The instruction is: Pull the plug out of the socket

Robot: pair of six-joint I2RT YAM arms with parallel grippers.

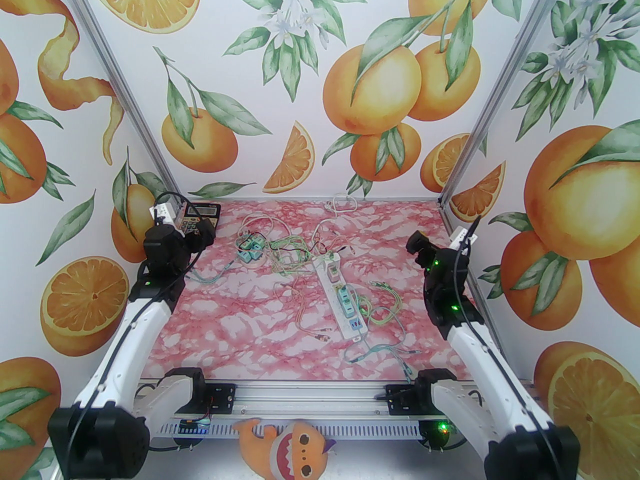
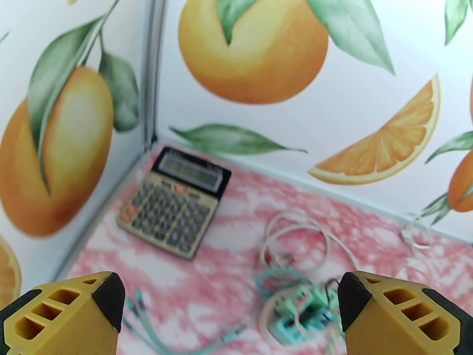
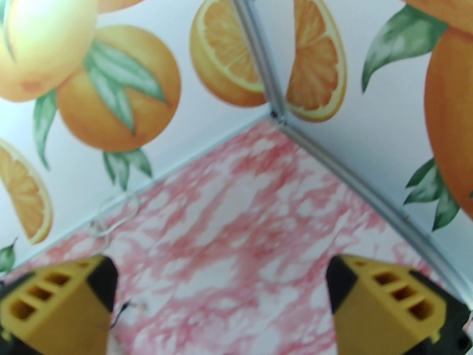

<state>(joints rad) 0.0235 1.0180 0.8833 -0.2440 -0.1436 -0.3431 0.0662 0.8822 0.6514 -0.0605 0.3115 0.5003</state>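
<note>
Orange-print walls box in the whole scene, and the pink marbled desk fills the lower middle of the top view. The left arm rises along the left edge and the right arm mirrors it on the right, both well apart from the clutter in the middle. In the left wrist view the left tool has its yellow, black-tipped fingers spread wide at the bottom corners with nothing between them. The right tool looks the same in its own view, gaping wide and holding nothing, with bare desk beyond it. Now the target: the white socket strip lies flat just right of centre in the top view, running diagonally toward the lower right. A teal plug sits seated in its middle, with another plug further down and a pale one at the upper end. An orange plush toy lies at the bottom edge, below the arm bases. The calculator is tucked into the upper-left corner of the desk. A cluster of teal adapters sits left of centre, and thin cables tangle between the cluster and the strip.
</note>
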